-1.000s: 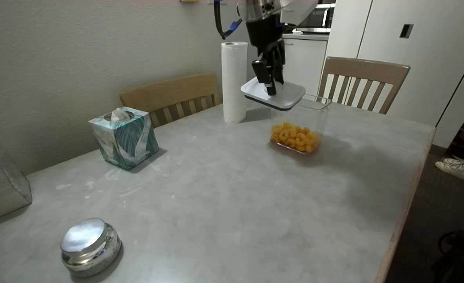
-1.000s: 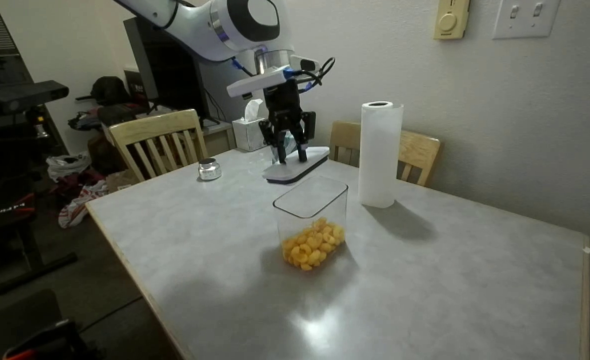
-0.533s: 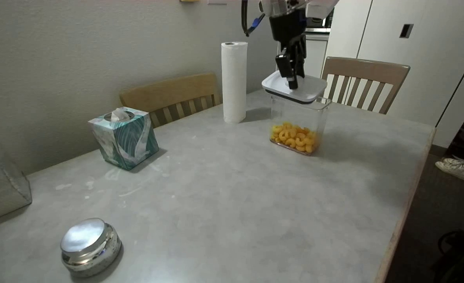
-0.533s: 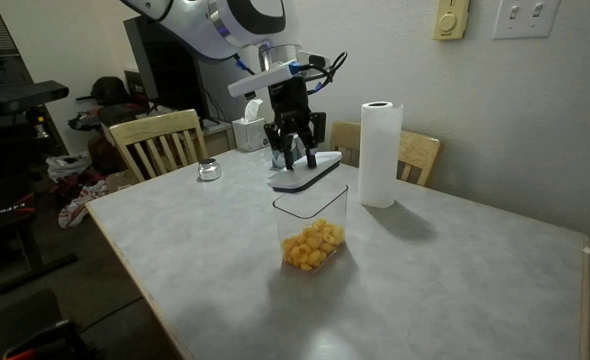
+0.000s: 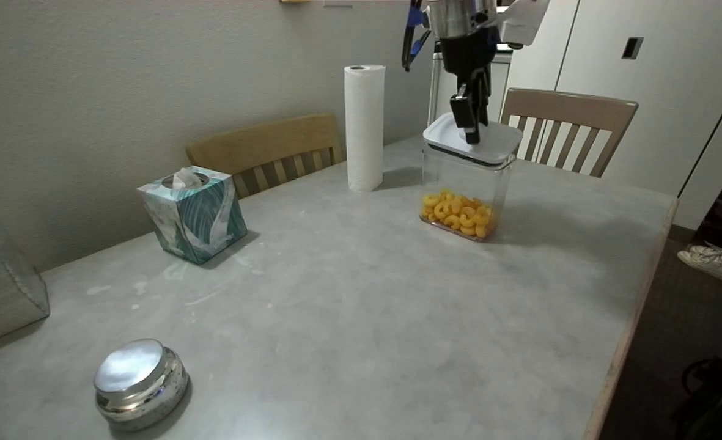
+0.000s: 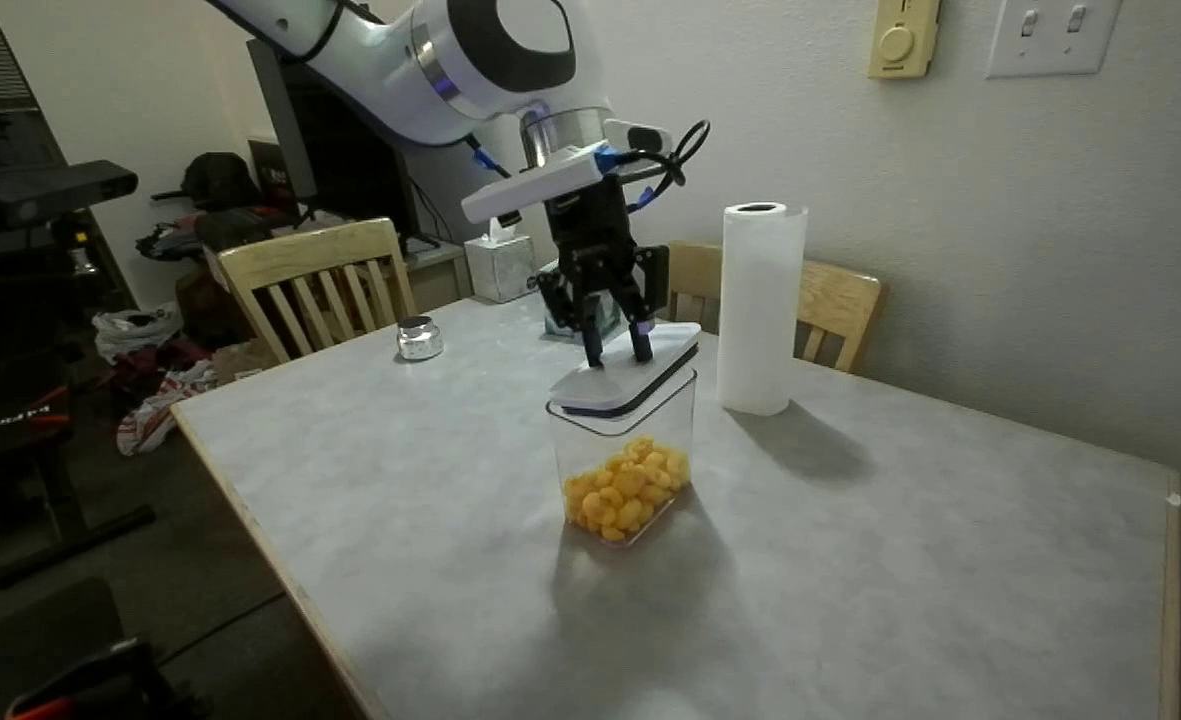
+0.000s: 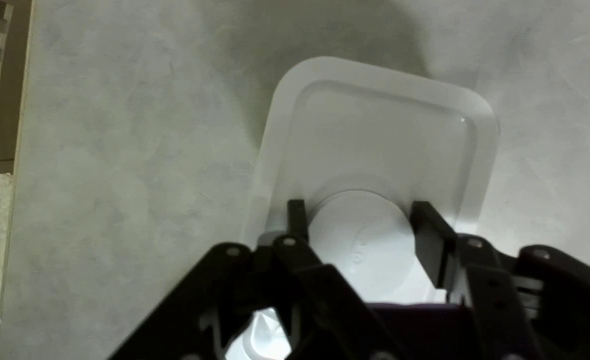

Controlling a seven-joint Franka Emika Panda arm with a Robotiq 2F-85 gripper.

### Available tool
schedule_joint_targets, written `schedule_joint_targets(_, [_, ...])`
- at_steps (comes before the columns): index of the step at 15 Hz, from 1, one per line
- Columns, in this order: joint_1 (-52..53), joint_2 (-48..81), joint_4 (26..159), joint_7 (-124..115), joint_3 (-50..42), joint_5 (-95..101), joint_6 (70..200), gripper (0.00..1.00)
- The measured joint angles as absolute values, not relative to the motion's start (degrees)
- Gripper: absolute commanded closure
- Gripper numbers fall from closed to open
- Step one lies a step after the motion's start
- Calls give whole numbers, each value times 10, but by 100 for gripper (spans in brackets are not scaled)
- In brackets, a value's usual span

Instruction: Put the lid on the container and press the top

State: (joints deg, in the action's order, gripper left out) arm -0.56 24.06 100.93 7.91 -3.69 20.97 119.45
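Observation:
The white square lid (image 5: 502,144) is in my gripper (image 5: 478,133), level with the rim of the clear container (image 5: 466,178). In an exterior view the lid (image 6: 605,390) sits at the container's (image 6: 678,425) rim, set slightly toward the back, with the front rim showing ahead of its dark seal. I cannot tell whether it is seated. In the wrist view the gripper (image 7: 359,215) has a finger on each side of the round white button (image 7: 362,240), shut on it. Yellow-orange snack pieces (image 5: 455,212) lie in the container's bottom.
A paper towel roll (image 5: 365,128) stands close beside the container. A teal tissue box (image 5: 194,214), a grey tissue box (image 5: 3,284) and a shiny metal dome (image 5: 140,385) are on the table. Chairs (image 5: 568,122) stand at the table's edges.
My gripper has carried the lid from beside the container across over its opening, level with the rim. The container has not moved.

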Motion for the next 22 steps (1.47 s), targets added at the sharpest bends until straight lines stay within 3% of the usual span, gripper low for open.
schedule_joint_targets(11, [-23, 235, 1050, 98, -38, 197, 1314, 71])
schedule_joint_targets(22, [-54, 225, 1059, 222, -26, 76, 1247, 71])
